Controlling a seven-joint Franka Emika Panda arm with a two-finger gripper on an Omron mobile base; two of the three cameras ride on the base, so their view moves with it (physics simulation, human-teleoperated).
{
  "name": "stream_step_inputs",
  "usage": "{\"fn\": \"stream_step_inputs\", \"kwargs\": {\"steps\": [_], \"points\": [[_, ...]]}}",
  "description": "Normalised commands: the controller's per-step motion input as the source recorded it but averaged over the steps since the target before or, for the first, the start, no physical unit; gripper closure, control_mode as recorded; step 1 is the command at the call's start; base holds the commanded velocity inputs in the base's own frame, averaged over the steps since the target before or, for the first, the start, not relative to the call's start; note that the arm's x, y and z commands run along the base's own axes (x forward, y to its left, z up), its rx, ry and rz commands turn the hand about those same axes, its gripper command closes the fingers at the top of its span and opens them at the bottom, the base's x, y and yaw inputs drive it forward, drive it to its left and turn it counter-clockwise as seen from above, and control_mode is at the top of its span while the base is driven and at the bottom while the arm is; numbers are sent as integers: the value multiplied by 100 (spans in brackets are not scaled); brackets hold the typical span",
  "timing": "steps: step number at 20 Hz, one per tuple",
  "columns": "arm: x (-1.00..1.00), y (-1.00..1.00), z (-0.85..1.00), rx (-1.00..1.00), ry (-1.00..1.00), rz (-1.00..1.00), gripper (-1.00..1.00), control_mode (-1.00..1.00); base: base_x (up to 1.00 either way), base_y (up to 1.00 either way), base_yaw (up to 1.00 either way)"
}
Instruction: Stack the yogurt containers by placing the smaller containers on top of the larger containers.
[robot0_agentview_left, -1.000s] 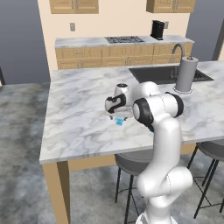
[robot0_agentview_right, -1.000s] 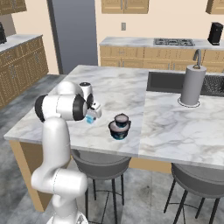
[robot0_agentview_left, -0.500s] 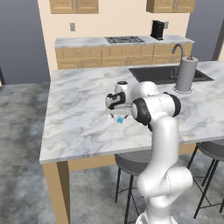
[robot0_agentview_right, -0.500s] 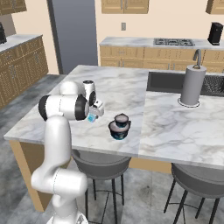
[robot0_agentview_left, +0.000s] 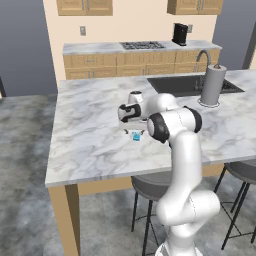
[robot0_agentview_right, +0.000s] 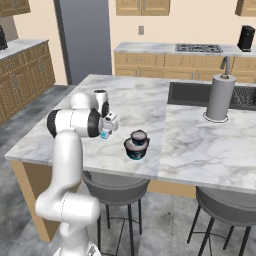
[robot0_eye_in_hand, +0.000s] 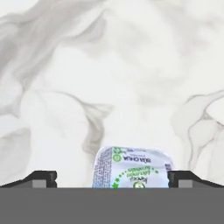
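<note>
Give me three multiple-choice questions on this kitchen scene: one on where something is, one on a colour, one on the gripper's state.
1. Where is the small dark tub? A in the sink; B on the wider dark-blue tub; C on a stool.
2. The tiny cup is: A red; B yellow; C pale blue.
3. The gripper is: A open; B shut on the cup; C shut on a tub.
Answers: B, it sits on the wider tub's top; C, its side shows pale blue; A, the finger tips stand wider than the cup.
</note>
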Motion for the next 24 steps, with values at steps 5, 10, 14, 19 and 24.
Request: {"fn": "stream_step_inputs", "kwargs": {"steps": [5, 10, 14, 19, 24], "points": [[-30, 1, -73, -2, 13, 0, -100, -100, 0, 0, 0], [-44, 0, -79, -6, 15, 0, -100, -100, 0, 0, 0], [-31, 0, -66, -6, 9, 0, -100, -100, 0, 0, 0], [-30, 0, -60, -6, 11, 0, -100, -100, 0, 0, 0], [-35, 0, -58, -3, 11, 0, 100, -100, 0, 0, 0]]}}
